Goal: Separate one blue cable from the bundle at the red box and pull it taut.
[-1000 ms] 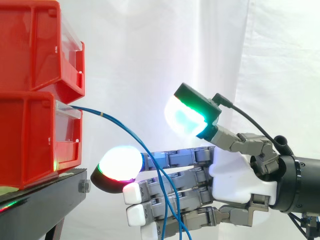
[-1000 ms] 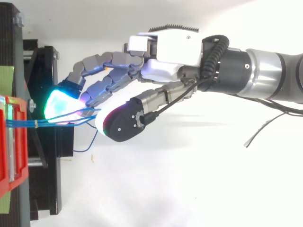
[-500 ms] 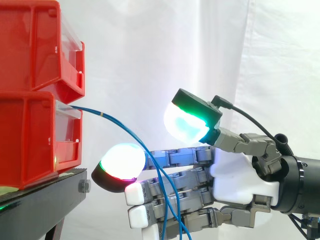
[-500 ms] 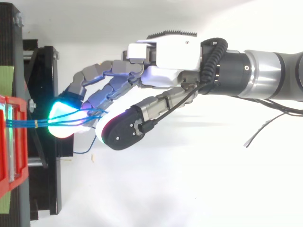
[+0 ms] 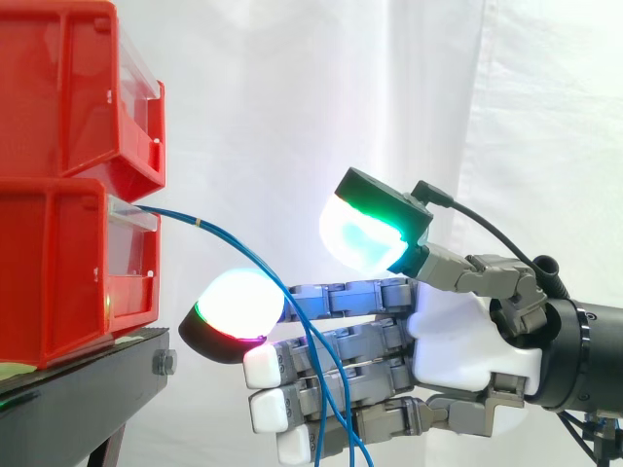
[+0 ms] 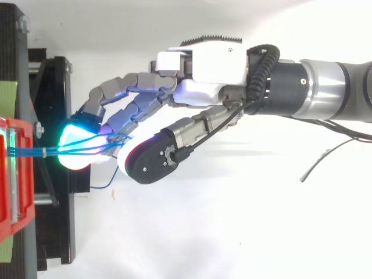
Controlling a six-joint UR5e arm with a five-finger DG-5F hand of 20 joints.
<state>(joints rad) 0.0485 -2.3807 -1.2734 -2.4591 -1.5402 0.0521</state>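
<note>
White curtain cloth is being used as the backdrop for 2 stacked red bins [image 5: 68, 263] on a black stand [image 5: 88, 389]. A bundle of blue cables [image 5: 248, 258] is being fed out of the lower bin, banded by a small yellow tie [image 6: 44, 152], and is being draped down across the hand [image 5: 467, 341]. The hand is being held open, fingers stretched toward the bins, thumb [image 5: 365, 233] lifted well above them, nothing pinched. For a clean pick, 1 strand is best being teased aside by a glowing fingertip [image 5: 238, 306] before any pinch; the strands are being kept close together by the tie, so several could be caught.

no readable txt, no labels, no nos., nothing legible on red bins [image 5: 58, 263]
</note>
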